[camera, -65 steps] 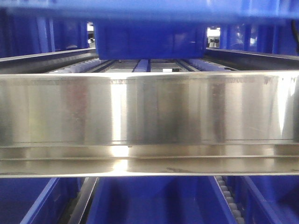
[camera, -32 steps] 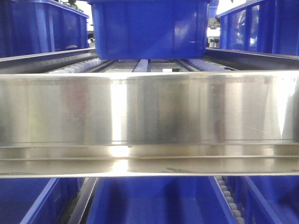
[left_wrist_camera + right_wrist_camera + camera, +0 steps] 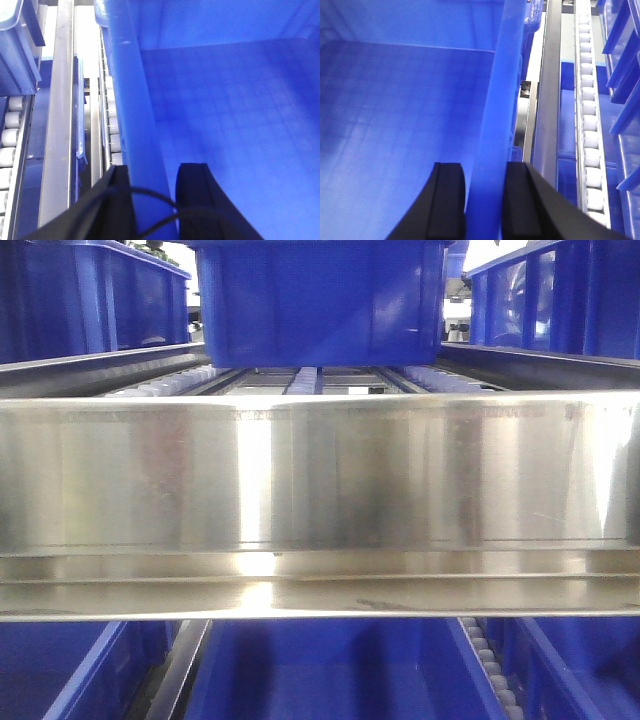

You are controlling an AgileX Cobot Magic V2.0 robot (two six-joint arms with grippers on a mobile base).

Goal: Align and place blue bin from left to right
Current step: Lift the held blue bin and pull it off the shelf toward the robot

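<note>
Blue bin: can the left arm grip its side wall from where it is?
Probably yes: the left gripper sits with fingers either side of the rim of the blue bin, nothing between.

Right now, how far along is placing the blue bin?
Done: the left gripper and the right gripper each clamp a side rim of the blue bin. In hand: the bin is in the middle lane, between the left crate and the right crate; whether it rests on the rollers is unclear. Left: squaring it up, then releasing.
</note>
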